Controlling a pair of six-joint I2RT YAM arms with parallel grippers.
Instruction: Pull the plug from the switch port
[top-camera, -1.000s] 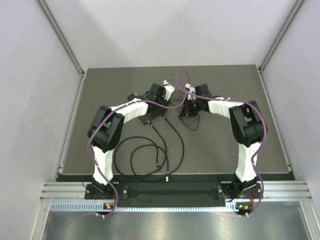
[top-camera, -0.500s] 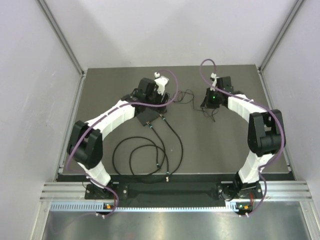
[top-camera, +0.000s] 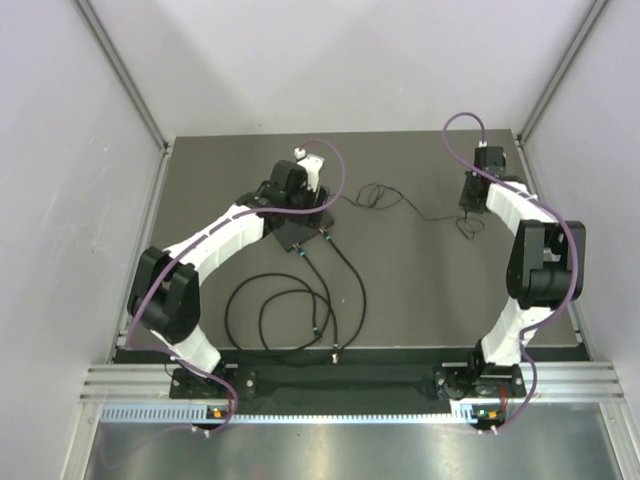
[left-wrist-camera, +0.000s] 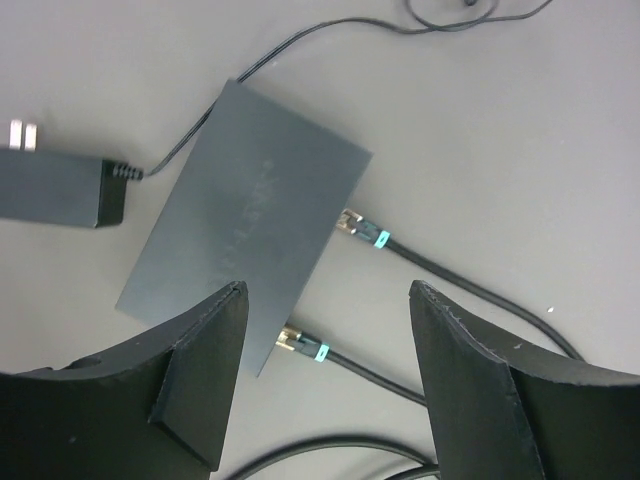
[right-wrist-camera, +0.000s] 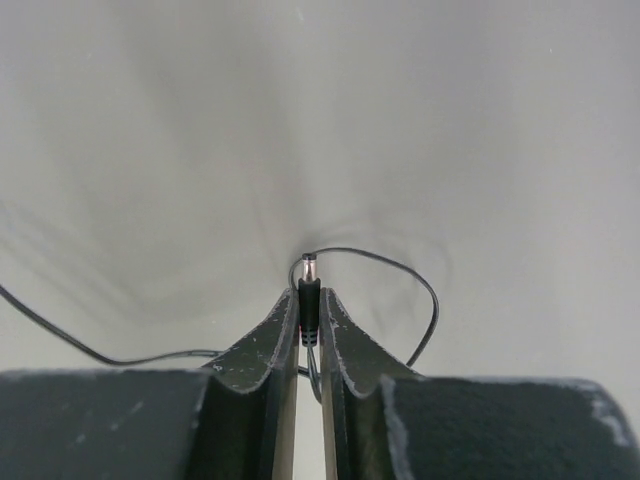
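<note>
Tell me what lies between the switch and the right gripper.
Only a thin black cable, looping toward the right gripper; the top view shows it.

Robotics lab test cell, as indicated by setup: dark matte tabletop (top-camera: 420, 290) is boxed in by plain white panels (top-camera: 60, 200) w/ aluminium posts (top-camera: 120, 70); left arm (top-camera: 215, 235) & right arm (top-camera: 520, 215) are bolted to an aluminium rail (top-camera: 580, 380), slotted cable duct (top-camera: 330, 412) alongside.

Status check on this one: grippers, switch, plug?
Left gripper open above the switch. Right gripper shut on the power plug, well away from the switch. Two network cables plugged into the switch's edge.
</note>
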